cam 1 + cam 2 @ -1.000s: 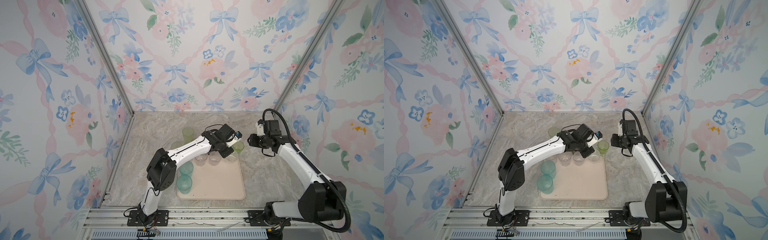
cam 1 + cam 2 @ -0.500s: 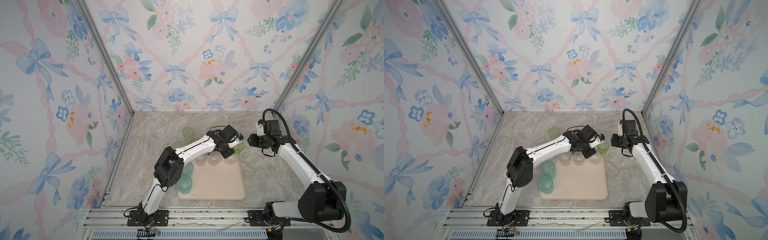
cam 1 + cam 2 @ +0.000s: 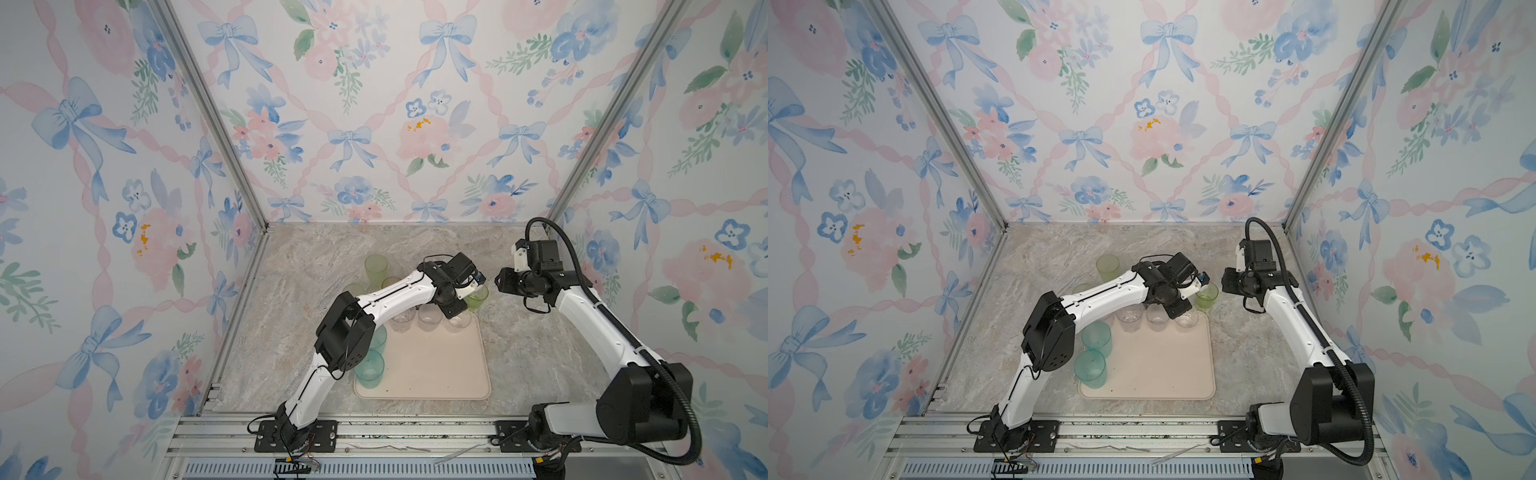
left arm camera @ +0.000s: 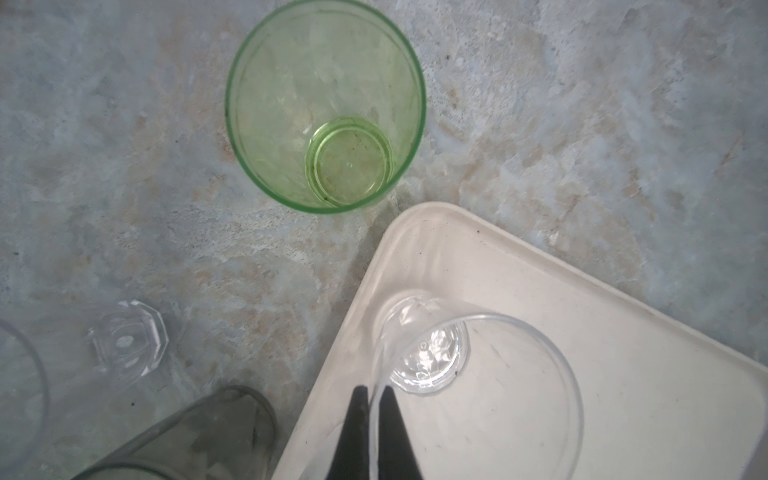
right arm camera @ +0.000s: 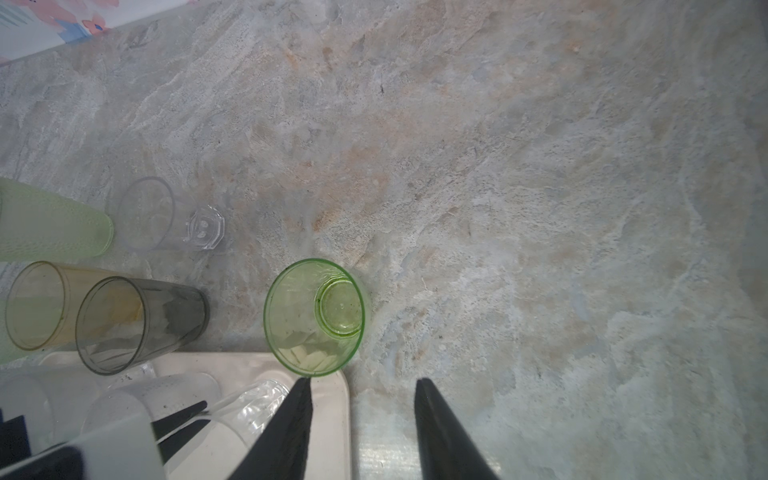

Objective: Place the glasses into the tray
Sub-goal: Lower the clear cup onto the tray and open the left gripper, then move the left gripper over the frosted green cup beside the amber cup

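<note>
Surroundings: green glass (image 4: 326,104) beside tray (image 4: 623,332) | left gripper (image 4: 374,390) pinching clear glass (image 4: 498,374) | right gripper (image 5: 362,380) parted

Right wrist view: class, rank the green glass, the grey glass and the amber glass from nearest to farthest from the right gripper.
1. The green glass, on the table at the tray's corner, just ahead of the right gripper.
2. The grey glass, along the tray's edge, further off.
3. The amber glass, beside the grey one, on its far side.

2 teal tumblers (image 3: 371,370) partly behind the left arm (image 3: 395,293); grey tumbler (image 4: 203,432) cropped by left wrist view's edge
</note>
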